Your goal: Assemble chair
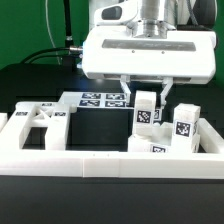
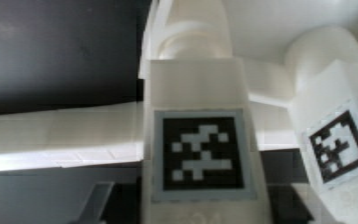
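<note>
An upright white chair block point(image 1: 147, 110) with a black-and-white tag stands right of the middle, and fills the wrist view point(image 2: 202, 120). My gripper point(image 1: 146, 95) is directly above it, closed on it, with one finger against each side; in the wrist view the gripper point(image 2: 202, 205) straddles the block's near end. A second tagged block point(image 1: 183, 122) stands just to the exterior view's right of it and shows in the wrist view point(image 2: 336, 140). The X-braced seat point(image 1: 38, 125) lies at the exterior view's left. A low tagged part point(image 1: 156, 149) lies under the blocks.
The marker board point(image 1: 100, 98) lies flat behind the parts. The long low white border wall point(image 1: 90, 160) runs along the front and up both sides. A long white piece point(image 2: 60, 125) crosses the wrist view beside the block.
</note>
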Available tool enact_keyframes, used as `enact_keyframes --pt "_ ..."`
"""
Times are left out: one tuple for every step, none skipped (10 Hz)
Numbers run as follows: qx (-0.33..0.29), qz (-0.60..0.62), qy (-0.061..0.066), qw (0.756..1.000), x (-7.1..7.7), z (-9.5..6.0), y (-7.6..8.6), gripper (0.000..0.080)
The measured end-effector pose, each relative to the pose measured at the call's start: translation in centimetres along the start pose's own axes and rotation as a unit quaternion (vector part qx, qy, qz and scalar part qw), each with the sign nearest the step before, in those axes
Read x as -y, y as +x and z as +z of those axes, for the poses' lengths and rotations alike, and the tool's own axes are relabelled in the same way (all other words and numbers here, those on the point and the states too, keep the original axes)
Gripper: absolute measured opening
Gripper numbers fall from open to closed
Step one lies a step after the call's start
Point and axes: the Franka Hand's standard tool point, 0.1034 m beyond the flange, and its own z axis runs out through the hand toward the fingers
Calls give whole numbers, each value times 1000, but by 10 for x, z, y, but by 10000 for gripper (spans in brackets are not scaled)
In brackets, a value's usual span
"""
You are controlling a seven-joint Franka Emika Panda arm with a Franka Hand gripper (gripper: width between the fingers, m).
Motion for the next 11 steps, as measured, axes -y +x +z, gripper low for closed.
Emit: enact_keyframes --pt "10 0 0 1000 0 1 0 287" --pt "16 -1 0 1000 0 2 -2 287" --pt "19 0 0 1000 0 2 -3 442" --pt "21 1 1 1000 0 1 0 606" --pt "24 3 3 1000 0 -2 3 606" --pt "33 4 4 999 -3 -6 9 640" --pt "43 1 5 999 -11 -10 15 640" --pt "45 0 4 999 -18 -12 20 640" --pt "46 -1 4 999 -16 -11 18 649" --pt "46 -1 4 999 -16 -11 17 649" --pt "50 -1 4 999 -17 -11 16 649"
